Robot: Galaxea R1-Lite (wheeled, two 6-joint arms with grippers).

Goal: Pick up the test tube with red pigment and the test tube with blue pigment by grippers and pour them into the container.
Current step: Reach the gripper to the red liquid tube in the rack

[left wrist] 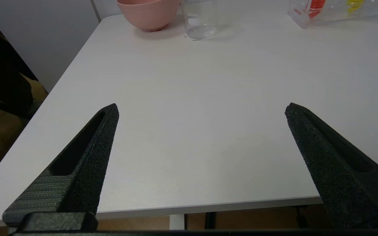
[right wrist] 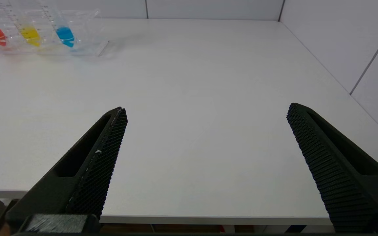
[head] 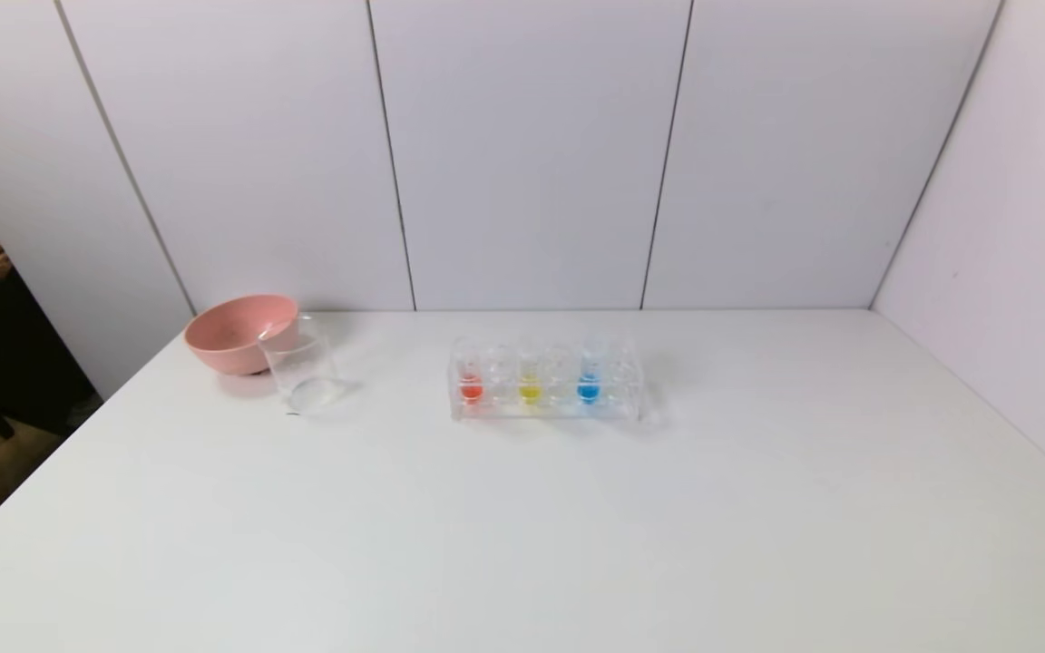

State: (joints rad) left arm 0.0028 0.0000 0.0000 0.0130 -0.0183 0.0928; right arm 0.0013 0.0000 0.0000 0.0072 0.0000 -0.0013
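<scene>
Your two targets stand upright in the clear tube rack (head: 545, 385) near the middle of the desk (head: 577, 526): the test tube with red pigment (head: 470, 376) at its left end, the test tube with blue pigment (head: 588, 374) toward the right, a yellow tube (head: 530, 379) between them. Each is a slim clear tube with only a little colour at the bottom. Judge them light, rigid, slick and breakable; take each by the bare upper wall above the rack, squeezing gently and lifting straight up. The container (head: 302, 367), a clear beaker, sits well to the rack's left, just in front of a pink bowl (head: 239, 332). Your left end effector (left wrist: 202, 108) and right end effector (right wrist: 207, 109) both hang over the desk's near edge, fingers spread wide, holding nothing.
</scene>
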